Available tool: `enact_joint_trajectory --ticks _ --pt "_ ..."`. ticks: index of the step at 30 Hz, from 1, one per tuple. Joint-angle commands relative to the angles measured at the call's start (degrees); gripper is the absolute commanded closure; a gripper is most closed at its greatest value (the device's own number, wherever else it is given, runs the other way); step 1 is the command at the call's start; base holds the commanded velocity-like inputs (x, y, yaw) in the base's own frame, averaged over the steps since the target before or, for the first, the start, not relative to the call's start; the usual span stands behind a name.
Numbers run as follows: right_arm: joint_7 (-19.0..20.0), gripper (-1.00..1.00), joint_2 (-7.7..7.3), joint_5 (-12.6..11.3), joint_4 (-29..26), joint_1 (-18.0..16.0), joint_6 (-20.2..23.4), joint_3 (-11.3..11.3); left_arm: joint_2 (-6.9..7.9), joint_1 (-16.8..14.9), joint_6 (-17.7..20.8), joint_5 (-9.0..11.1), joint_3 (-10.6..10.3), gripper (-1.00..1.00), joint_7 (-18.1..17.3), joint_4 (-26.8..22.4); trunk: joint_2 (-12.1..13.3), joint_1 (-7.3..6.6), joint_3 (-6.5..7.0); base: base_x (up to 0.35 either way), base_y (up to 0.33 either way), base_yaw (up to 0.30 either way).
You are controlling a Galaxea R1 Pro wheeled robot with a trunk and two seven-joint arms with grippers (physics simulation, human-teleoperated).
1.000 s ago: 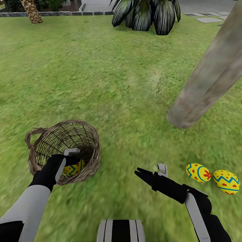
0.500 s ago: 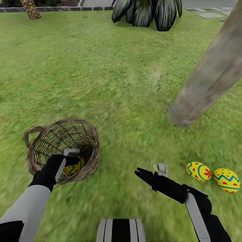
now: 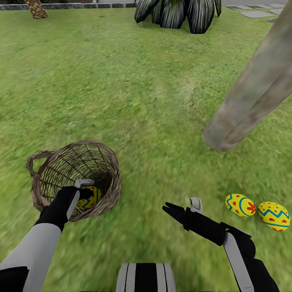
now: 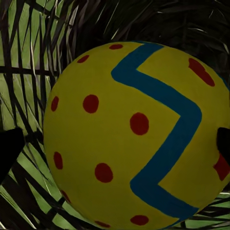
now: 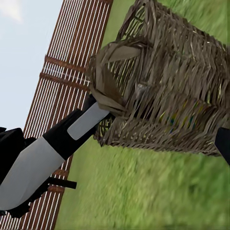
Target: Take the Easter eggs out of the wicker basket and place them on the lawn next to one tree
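1. Reaching into the wicker basket (image 3: 75,178), the left end effector (image 3: 86,190) sits inside the basket's mouth with one Easter egg (image 3: 90,198) between its fingers.
2. In the left wrist view that egg (image 4: 136,134) looms close, yellow with red dots and a blue zigzag band, and a dark fingertip (image 4: 9,151) shows at each side of it; the woven wall lies behind it.
3. A gap shows between the left fingertip and the egg's flank, so the left end effector looks open around the egg, which is still within the basket.
4. The basket stands upright on the lawn (image 3: 121,81), its opening facing up and its thin handle at the far left side.
5. The right end effector (image 3: 180,207) hangs above the grass near the robot's right side, its two fingers spread apart and gripping nothing.
6. In the right wrist view the basket (image 5: 167,91) shows from the side, with the left arm (image 5: 52,153) entering it and a brown slat fence (image 5: 62,81) behind.
7. Two more eggs, one with a red flower (image 3: 240,205) and one with red dots (image 3: 273,216), rest on the grass just beside each other, right of the right arm.
8. They lie near the base of the tree (image 3: 251,97), whose mottled trunk rises across the upper right of the head view.
9. A dark spiky plant (image 3: 178,14) stands at the far edge of the lawn.
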Motion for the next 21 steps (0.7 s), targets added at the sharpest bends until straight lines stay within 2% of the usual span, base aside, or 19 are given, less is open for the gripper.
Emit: enact_joint_trajectory --ticks 1,8,11,15,21 --pt "0.05 -1.00 -0.01 -0.22 0.00 -0.01 0.35 -0.03 0.03 0.00 0.26 -0.27 0.04 -1.00 0.06 0.01 -0.01 -0.01 -0.04 0.000 0.000 0.000" --pt "0.05 -1.00 -0.01 -0.22 0.00 -0.02 0.36 -0.03 0.11 0.00 0.35 0.07 0.04 -1.00 -0.88 0.50 -0.01 -0.01 -0.04 0.000 0.000 0.000" --pt "0.05 -1.00 -0.01 -0.22 0.00 -0.03 0.34 -0.03 0.14 0.00 0.39 0.11 0.04 -1.00 -2.42 0.58 -0.01 -0.01 -0.04 0.000 0.000 0.000" --pt "0.05 -1.00 -0.01 -0.22 0.00 -0.03 0.35 -0.03 0.15 0.00 0.41 0.12 0.04 -1.00 -4.97 0.64 -0.05 0.07 -0.71 0.000 0.000 0.000" --pt "0.05 -1.00 -0.01 -0.22 0.00 -0.03 0.40 -0.03 0.15 0.00 0.36 0.05 0.04 -1.00 -5.43 0.62 -0.07 0.09 -0.93 0.000 0.000 0.000"
